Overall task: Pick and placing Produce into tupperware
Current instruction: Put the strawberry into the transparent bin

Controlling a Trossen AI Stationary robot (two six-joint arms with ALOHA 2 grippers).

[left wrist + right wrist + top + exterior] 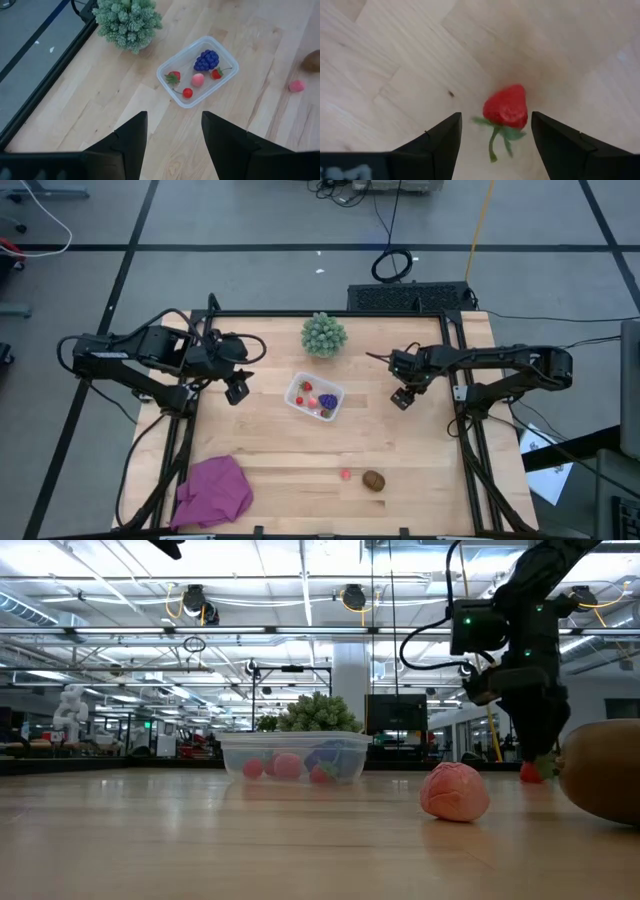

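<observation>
Bare wood lies open across the middle of the bench (290, 450), between the clear container (315, 396) and the near edge, so a gripper can pass freely there. At the far edge the green spiky ball (324, 334) stands just beyond the container and blocks a low approach from that side. The left gripper (237, 389) hangs left of the container with a clear gap between; the right gripper (402, 398), fingers apart, hangs low to its right over a strawberry (506, 107). Near the front edge, the pink berry (345, 475) and brown oval fruit (374, 480) lie close together, and the magenta cloth (213, 491) fills the near left corner.
</observation>
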